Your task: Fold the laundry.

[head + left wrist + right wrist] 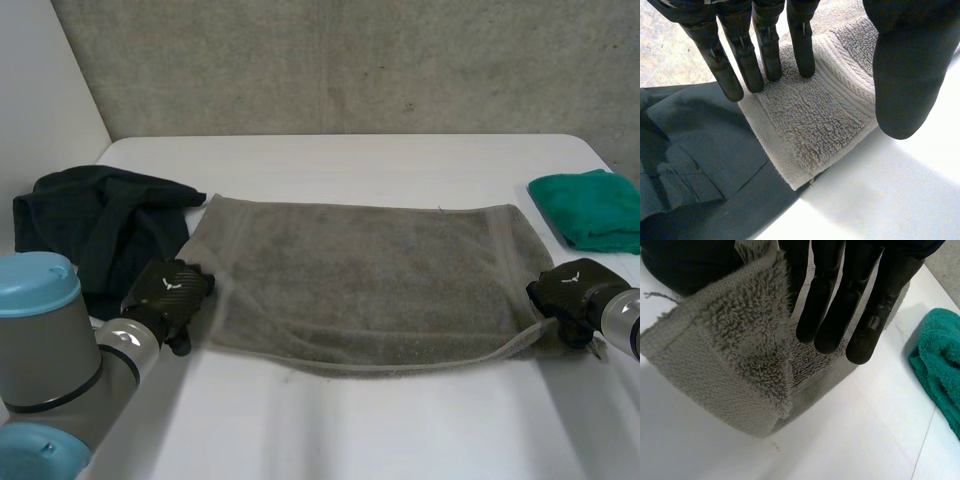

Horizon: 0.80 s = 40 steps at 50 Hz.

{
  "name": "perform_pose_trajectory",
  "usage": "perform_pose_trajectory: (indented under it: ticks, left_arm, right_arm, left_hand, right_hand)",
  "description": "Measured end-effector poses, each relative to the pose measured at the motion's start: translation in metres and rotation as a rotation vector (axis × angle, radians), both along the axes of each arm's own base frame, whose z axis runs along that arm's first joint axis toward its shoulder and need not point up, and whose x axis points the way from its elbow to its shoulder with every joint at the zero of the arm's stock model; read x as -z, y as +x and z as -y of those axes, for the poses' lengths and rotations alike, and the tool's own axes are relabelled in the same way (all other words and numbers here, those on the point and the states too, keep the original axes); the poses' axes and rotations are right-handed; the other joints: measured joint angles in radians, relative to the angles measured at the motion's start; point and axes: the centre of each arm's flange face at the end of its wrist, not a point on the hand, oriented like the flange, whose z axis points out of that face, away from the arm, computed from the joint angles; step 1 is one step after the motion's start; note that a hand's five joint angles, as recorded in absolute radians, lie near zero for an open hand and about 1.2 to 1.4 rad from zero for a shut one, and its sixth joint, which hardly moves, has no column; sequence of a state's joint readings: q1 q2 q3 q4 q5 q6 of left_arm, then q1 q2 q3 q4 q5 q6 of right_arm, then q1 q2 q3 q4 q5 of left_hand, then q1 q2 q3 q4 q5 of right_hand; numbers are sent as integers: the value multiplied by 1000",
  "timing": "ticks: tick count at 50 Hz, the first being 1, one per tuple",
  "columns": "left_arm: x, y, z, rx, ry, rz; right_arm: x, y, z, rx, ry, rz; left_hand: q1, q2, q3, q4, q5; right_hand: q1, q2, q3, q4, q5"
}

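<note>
The grey towel point(360, 285) lies spread, its long axis running left to right.

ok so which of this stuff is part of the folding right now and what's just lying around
In the job: grey terry towel, left hand on its near corner, right hand holding the other near corner.
Lying about: dark crumpled garment, green cloth.

Left hand point(170, 292), right hand point(565, 288) at corners of grey towel point(360, 280).
</note>
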State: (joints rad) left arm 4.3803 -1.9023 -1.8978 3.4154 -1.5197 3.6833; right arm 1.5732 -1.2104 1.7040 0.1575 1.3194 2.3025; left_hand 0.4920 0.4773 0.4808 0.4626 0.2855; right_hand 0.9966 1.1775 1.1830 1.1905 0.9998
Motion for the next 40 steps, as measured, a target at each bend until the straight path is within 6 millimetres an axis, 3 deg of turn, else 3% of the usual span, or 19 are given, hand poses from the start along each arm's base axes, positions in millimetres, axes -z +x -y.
perform_pose_trajectory:
  ticks: [8,23,29,31,32,40]
  left_arm:
    - [2,3,-2,6,13,-3]
    - [12,3,23,11,-15,-26]
    - [19,1,30,19,-25,-8]
    - [19,1,30,23,-30,3]
    - [19,1,30,26,-38,13]
    - [-10,5,21,25,-111,26]
  right_arm:
    - [2,0,-1,-1,-5,1]
    - [5,1,-2,-1,1,2]
    - [6,2,-3,-3,4,2]
    - [7,2,-3,-3,4,1]
    - [7,2,-3,-3,4,1]
    - [5,0,-4,6,2,-6]
  left_hand:
    - [0,0,0,0,0]
    - [11,24,22,42,49]
    - [317,304,299,319,316]
    - [317,304,299,319,316]
    - [654,643,627,661,646]
    - [661,718,707,736,680]
  right_hand:
    - [0,0,0,0,0]
    - [0,0,0,0,0]
    - [0,0,0,0,0]
    - [0,0,0,0,0]
    - [0,0,0,0,0]
    - [0,0,0,0,0]
